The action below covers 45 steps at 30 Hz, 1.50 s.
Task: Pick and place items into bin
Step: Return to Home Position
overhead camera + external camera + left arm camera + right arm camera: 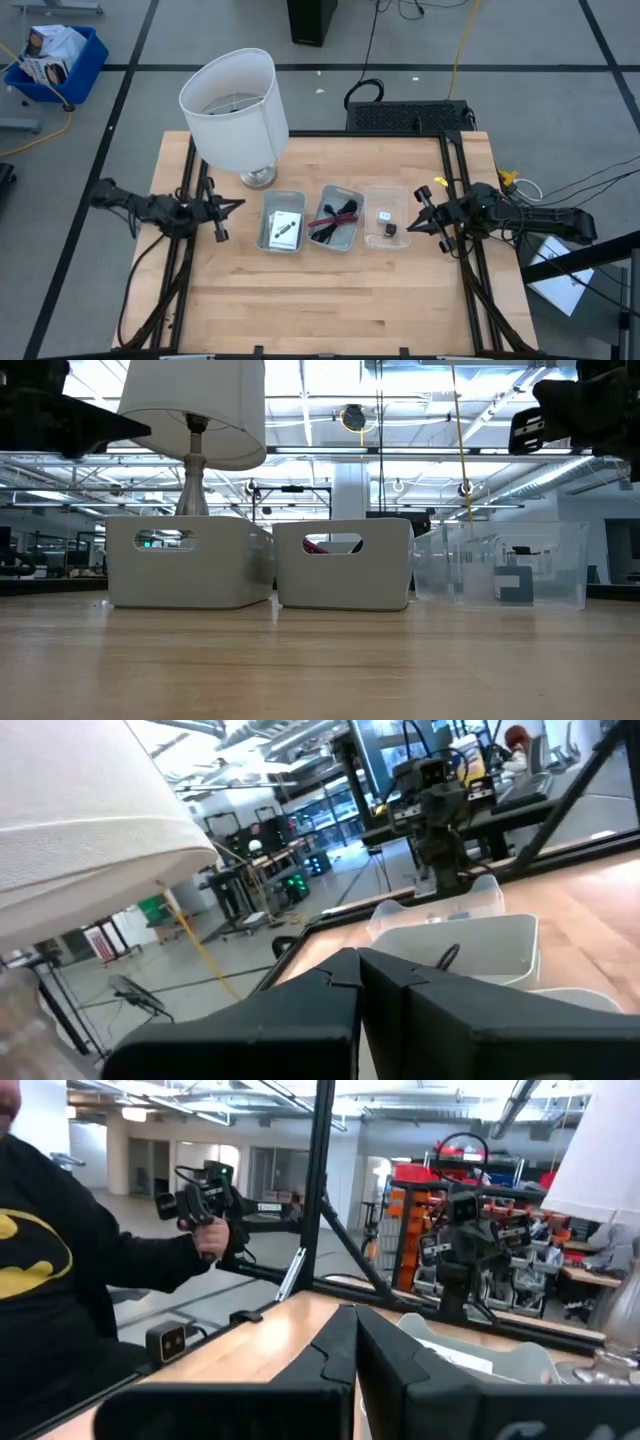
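Three bins stand in a row mid-table. The left grey bin [282, 222] holds a white packet [285, 228] with black print. The middle grey bin [336, 218] holds coiled black and magenta cables [334, 216]. The clear bin [387, 216] holds a tiny black cube [389, 229] and a small white tag [385, 213]. My left gripper [238, 204] hovers left of the bins, shut and empty; its shut fingers show in its wrist view [358, 960]. My right gripper [413, 224] hovers right of the clear bin, shut and empty [355, 1318].
A big white lampshade on a metal base [236, 108] stands just behind the left bin. A black frame runs along the table's left, right and far edges. Bare wood lies in front of the bins. A person in a black shirt [60, 1280] stands at the table's near side.
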Each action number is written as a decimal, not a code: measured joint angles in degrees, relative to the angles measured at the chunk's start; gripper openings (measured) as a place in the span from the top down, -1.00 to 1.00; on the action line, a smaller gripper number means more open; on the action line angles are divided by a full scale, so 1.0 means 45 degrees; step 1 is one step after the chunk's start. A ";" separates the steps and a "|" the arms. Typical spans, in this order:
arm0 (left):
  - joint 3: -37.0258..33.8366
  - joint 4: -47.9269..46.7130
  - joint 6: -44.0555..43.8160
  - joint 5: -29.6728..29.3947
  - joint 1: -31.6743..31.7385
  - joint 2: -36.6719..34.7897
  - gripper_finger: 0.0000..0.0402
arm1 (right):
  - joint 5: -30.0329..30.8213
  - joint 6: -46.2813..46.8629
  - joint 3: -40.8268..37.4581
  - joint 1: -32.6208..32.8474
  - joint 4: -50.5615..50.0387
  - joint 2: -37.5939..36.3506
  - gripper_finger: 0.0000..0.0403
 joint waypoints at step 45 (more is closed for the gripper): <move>0.0015 -0.1575 -0.3502 0.7268 0.4656 0.0005 0.99 | 0.4363 0.0168 -0.0024 0.0336 -0.2490 0.0155 1.00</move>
